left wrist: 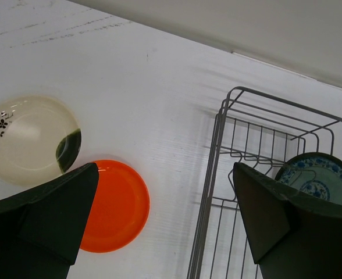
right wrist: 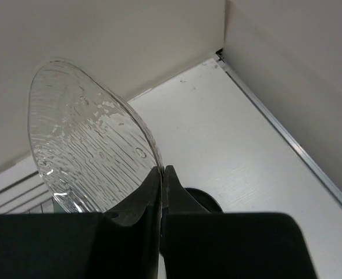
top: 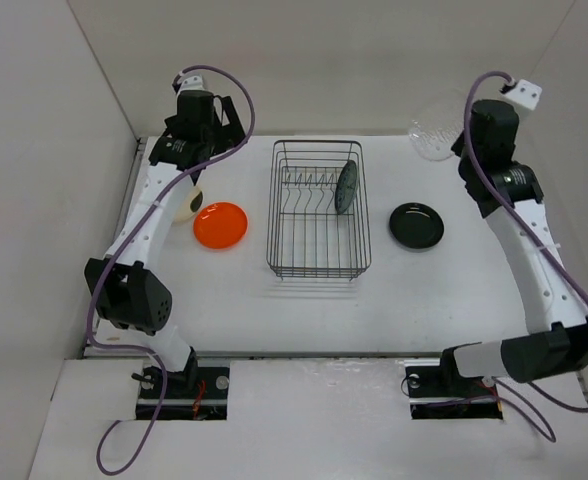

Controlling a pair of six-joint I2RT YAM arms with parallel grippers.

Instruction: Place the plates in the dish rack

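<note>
The dark wire dish rack [top: 319, 208] stands mid-table with the blue-green patterned plate [top: 347, 186] upright in its prongs; both show in the left wrist view, the rack [left wrist: 217, 168] and the plate [left wrist: 319, 177]. The orange plate [top: 221, 224] and the cream plate [top: 188, 203] lie left of the rack, also seen as orange [left wrist: 116, 206] and cream [left wrist: 28, 139]. The black plate [top: 416, 226] lies right of the rack. My left gripper [left wrist: 165, 215] is open, high above the orange plate. My right gripper [right wrist: 162, 174] is shut on the rim of a clear glass plate [right wrist: 89, 151], held in the air at the back right [top: 432, 140].
White walls enclose the table on the left, back and right. The right wall's base edge [right wrist: 287, 139] runs close beside the right gripper. The black plate [right wrist: 203, 200] shows partly below the right fingers.
</note>
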